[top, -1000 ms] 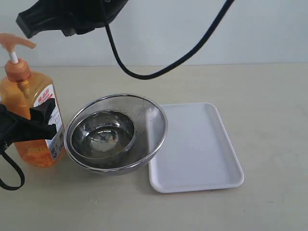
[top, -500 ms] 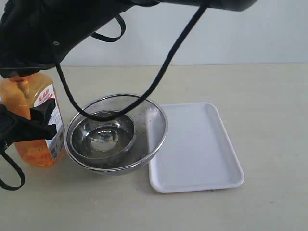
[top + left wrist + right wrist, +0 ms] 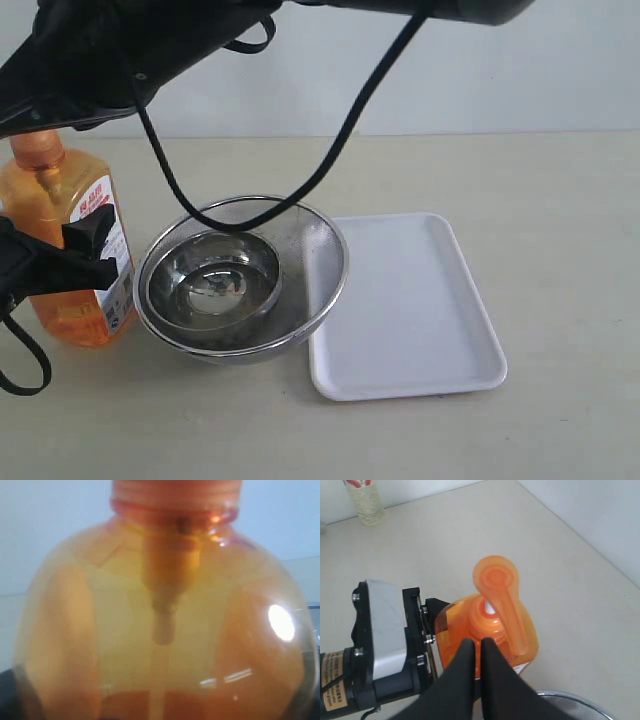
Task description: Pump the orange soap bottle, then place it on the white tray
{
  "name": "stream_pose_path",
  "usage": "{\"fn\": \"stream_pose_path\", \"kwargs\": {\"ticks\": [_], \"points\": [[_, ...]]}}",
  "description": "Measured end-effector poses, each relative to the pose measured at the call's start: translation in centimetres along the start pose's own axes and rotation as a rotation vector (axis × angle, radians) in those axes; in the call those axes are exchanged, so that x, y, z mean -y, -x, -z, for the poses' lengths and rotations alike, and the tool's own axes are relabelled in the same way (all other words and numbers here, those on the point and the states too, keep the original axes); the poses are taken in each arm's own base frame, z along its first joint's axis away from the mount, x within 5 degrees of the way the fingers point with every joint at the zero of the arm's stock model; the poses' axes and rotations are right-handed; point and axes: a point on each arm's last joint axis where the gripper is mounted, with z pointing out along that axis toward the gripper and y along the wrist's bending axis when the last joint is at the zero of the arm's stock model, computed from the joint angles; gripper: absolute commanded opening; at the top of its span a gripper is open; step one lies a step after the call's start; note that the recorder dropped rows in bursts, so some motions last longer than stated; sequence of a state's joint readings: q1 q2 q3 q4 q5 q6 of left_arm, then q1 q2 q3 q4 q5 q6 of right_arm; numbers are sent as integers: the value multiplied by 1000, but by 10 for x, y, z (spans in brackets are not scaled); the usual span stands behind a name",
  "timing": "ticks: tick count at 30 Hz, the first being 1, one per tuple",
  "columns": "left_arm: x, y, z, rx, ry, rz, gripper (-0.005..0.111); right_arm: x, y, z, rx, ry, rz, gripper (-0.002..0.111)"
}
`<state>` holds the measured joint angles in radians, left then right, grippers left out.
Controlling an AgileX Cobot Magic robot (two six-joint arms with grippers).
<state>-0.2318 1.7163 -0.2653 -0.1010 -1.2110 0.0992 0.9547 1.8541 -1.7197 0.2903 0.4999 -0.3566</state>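
The orange soap bottle (image 3: 60, 230) stands upright at the far left of the table. My left gripper (image 3: 80, 255) is shut on its body from the side, with one black finger (image 3: 92, 228) across the label. That bottle (image 3: 160, 620) fills the left wrist view. In the right wrist view, the orange pump head (image 3: 496, 580) sits on its white stem above the bottle. My right gripper (image 3: 477, 644) is shut, its tips just over the bottle's shoulder beside the pump. From outside, the right arm (image 3: 110, 60) hides the pump head. The white tray (image 3: 400, 300) lies flat right of centre with nothing on it.
A small steel bowl (image 3: 212, 280) sits inside a wider mesh-walled steel bowl (image 3: 320, 260), between the bottle and the tray and touching the tray's left rim. A black cable (image 3: 340, 130) hangs from the right arm over the bowls. A clear bottle (image 3: 365, 500) stands far off.
The right arm swung in from above and came down over the pump head, then rose a little. The bottle, the left gripper, the bowls and the tray have not moved.
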Motion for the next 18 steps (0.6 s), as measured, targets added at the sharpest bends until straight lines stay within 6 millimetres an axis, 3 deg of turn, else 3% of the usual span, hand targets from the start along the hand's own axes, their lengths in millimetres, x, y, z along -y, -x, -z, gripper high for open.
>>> {"fn": "stream_pose_path", "kwargs": {"ticks": [18], "points": [[0,0,0,0,0,0,5,18,-6,-8,-8,-79,-6,0]]}}
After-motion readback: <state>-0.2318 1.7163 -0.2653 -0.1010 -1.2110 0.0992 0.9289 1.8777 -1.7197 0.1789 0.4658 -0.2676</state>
